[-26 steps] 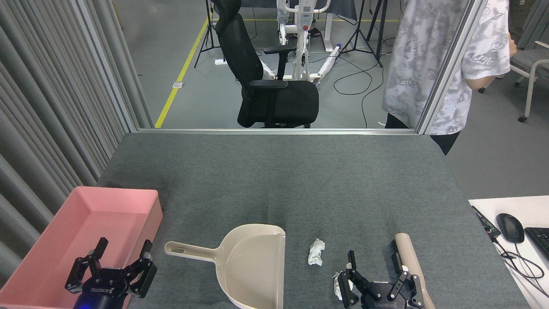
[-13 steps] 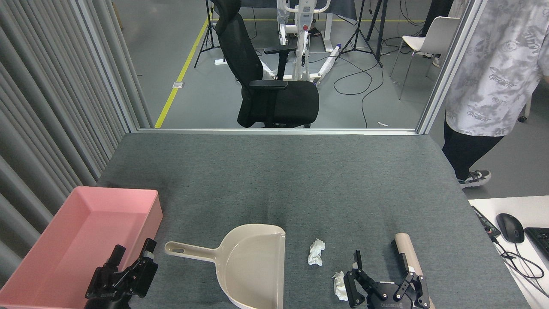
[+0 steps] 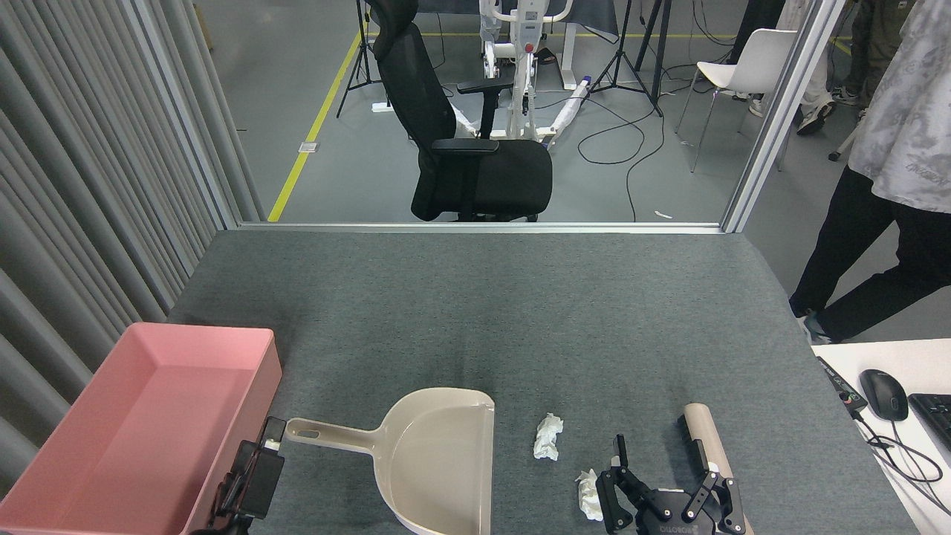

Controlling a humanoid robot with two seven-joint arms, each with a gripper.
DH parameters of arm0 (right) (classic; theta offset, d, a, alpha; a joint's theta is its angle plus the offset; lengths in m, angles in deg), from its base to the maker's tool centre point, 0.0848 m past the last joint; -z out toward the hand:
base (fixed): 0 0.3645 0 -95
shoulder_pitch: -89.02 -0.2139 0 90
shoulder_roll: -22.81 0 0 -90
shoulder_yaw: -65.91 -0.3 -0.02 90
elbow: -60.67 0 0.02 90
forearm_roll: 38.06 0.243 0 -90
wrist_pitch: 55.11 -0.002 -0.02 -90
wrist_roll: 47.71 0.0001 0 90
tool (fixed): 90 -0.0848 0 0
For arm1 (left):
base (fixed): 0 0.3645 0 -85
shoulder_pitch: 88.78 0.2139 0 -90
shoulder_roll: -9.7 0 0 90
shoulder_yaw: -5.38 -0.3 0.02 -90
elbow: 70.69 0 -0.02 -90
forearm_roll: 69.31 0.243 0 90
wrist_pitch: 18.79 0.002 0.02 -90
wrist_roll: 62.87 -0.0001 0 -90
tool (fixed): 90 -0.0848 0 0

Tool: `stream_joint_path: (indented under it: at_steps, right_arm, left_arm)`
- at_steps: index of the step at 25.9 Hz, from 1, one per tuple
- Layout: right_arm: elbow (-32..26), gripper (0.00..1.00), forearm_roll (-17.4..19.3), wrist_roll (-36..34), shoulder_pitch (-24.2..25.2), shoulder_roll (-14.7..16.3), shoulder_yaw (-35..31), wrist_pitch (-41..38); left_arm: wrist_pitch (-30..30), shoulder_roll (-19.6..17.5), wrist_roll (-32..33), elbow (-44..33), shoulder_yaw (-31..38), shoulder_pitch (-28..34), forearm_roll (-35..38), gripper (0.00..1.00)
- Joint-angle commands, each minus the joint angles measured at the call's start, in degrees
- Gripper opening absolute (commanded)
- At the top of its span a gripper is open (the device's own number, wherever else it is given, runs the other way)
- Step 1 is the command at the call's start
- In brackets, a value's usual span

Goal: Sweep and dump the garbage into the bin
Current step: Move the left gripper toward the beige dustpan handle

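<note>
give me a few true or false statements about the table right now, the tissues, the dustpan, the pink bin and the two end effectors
1. Both tissue wads, one and the other, lie on the grey table, outside the dustpan. True.
2. The pink bin already holds a tissue. False: nothing shows inside it.
3. The right end effector is open beside the beige brush handle. True.
4. The dustpan's handle points toward the mouse. False: it points left, toward the bin.
5. The left end effector is clamped on the dustpan handle. False: it sits at the handle's tip; its state is unclear.

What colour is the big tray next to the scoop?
The tray is pink all over, plain with no pattern. It shows best in the head view.
</note>
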Motion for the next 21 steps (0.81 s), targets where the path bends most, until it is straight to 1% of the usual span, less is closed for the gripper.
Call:
stream_joint_path:
  at_steps: [1, 3, 7, 13, 14, 17, 18, 21]
  right_arm:
    - [0.09, 0.98, -0.1, 0.06, 0.0, 0.02, 0.09, 0.09]
    - [0.09, 0.98, -0.19, 0.15, 0.0, 0.02, 0.09, 0.09]
    - [0.0, 0.98, -0.1, 0.41, 0.53, 0.11, 0.09, -0.08]
    - [-0.44, 0.98, 0.34, 0.32, 2.46, 1.6, 0.0, -2.28]
    - [-0.44, 0.98, 1.13, 0.41, 2.55, 1.78, -0.35, -2.37]
    - [-0.44, 0.98, 5.7, 0.41, 3.43, 2.39, -2.46, -3.86]
    - [-0.44, 0.98, 6.67, 0.41, 3.87, 2.66, -2.81, -4.48]
    - [-0.44, 0.98, 7.2, 0.32, 4.92, 3.36, -2.99, -4.92]
  left_arm:
    - [2.79, 0.05, -3.41, 0.09, -3.24, -0.03, -4.13, 0.99]
    - [4.46, 0.05, -5.69, 0.09, -4.73, -0.03, -5.1, 0.99]
    - [4.63, -0.04, -11.23, 2.11, -7.63, -0.03, -5.8, 0.99]
    - [4.19, -0.13, -11.84, 4.83, -8.77, 0.06, -5.8, 0.99]
    - [4.1, -0.13, -11.84, 5.45, -8.77, 0.06, -5.8, 0.99]
    - [3.05, -0.13, -11.84, 8.09, -8.86, 0.14, -5.8, 0.99]
    - [2.7, -0.13, -11.84, 8.88, -8.86, 0.14, -5.8, 0.99]
    - [2.0, -0.04, -11.93, 11.51, -8.86, 0.06, -5.8, 0.99]
